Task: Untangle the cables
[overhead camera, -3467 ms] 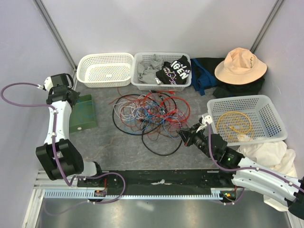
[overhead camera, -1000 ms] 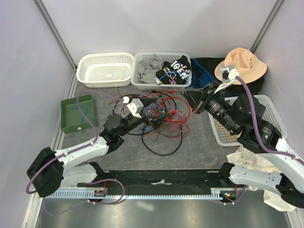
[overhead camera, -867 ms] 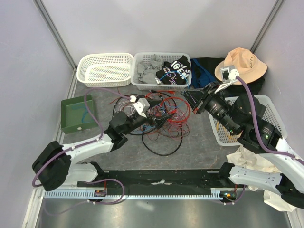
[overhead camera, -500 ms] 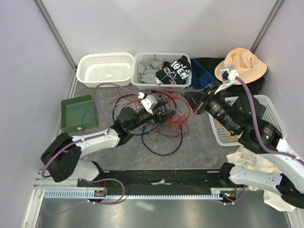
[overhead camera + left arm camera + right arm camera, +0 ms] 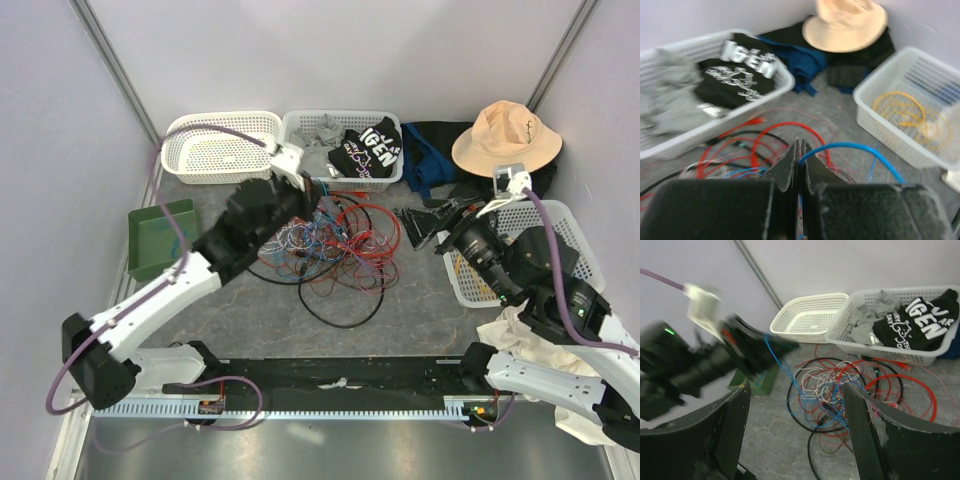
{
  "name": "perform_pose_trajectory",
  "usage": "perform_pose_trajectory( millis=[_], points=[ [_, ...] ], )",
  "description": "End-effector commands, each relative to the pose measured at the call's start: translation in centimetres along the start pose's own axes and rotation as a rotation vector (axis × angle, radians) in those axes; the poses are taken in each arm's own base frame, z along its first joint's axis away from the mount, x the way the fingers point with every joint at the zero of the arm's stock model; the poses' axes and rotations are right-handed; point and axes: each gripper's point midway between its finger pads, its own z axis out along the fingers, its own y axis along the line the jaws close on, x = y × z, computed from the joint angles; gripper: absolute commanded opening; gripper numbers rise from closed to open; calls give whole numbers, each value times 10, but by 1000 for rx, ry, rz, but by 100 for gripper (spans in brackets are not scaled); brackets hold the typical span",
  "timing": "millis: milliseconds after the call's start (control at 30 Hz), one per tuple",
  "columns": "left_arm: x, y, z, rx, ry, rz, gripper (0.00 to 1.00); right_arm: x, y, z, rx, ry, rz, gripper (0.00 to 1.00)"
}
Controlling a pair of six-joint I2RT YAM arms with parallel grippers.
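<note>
My left arm point(image 5: 170, 290) reaches from the near left corner out to the far left side of the tangle of cables point(image 5: 335, 250). The tangle lies in the middle of the counter point(image 5: 420, 320), just near of the two far baskets. The left jaws are pressed together. In the left wrist view a blue cable point(image 5: 855, 147) is pinched between their tips. It arcs out to the right and drops back toward the heap. From the right wrist view I see that same blue strand hanging from the left jaws down into the pile, raised above the red, white and black loops that lie flat on the counter.

My right arm point(image 5: 520, 290) holds its jaws in the air to the right of the tangle, pointed at it. Those jaws stand wide apart. In the right wrist view the heap shows between the two dark fingers point(image 5: 730, 430).

A yellow cable point(image 5: 900, 107) sits coiled in the white basket point(image 5: 575, 235) at the right, well apart from the tangle. At the far side stand a basket of clothes point(image 5: 290, 170) and a second white basket point(image 5: 215, 150) to its left. A green tray point(image 5: 150, 245) lies at the left edge, and a tan hat point(image 5: 505, 135) rests on dark clothing in the far right corner.
</note>
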Motion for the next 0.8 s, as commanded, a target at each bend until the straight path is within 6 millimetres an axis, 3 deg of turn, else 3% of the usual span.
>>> perform_pose_trajectory(
  millis=[0, 33, 67, 100, 133, 167, 200, 233, 333, 433, 467, 533, 567, 633, 667, 733, 767],
  points=[
    [-43, 58, -59, -298, 167, -132, 2, 28, -25, 7, 88, 20, -39, 82],
    [-50, 64, -64, -323, 187, -144, 2, 44, -31, 9, 93, 43, -46, 81],
    [-80, 67, -72, -341, 157, -161, 2, 47, -30, 11, 83, 37, -37, 82],
    [-88, 84, -80, -403, 164, -169, 2, 54, -30, 13, 75, 48, -37, 81],
    [-79, 94, -89, -455, 239, -165, 2, 69, -34, 15, 78, 74, -37, 81],
    [-99, 101, -97, -485, 207, -163, 2, 74, -32, 18, 65, 75, -28, 81],
    [-105, 119, -106, -552, 204, -171, 2, 81, -30, 20, 50, 91, -24, 81],
    [-101, 128, -114, -586, 237, -183, 2, 94, -33, 22, 50, 118, -30, 81],
    [-120, 153, -132, -664, 191, -256, 2, 112, -35, 27, 42, 142, -24, 81],
    [-151, 173, -152, -757, 91, -263, 2, 122, -35, 30, 31, 156, -27, 81],
    [-170, 174, -160, -767, 40, -265, 2, 122, -34, 30, 22, 153, -22, 81],
    [-189, 181, -166, -802, -4, -262, 2, 129, -35, 31, 20, 167, -32, 81],
    [-213, 176, -175, -797, -67, -258, 2, 130, -35, 32, 15, 166, -31, 81],
    [-234, 172, -182, -801, -140, -280, 2, 144, -37, 33, 4, 187, -36, 81],
    [-239, 168, -180, -779, -163, -307, 2, 146, -30, 35, -39, 181, -25, 80],
    [-250, 162, -173, -728, -202, -334, 2, 172, -29, 37, -93, 223, -35, 79],
    [-253, 155, -166, -680, -209, -359, 2, 174, -9, 37, -206, 216, -23, 79]
  ],
)
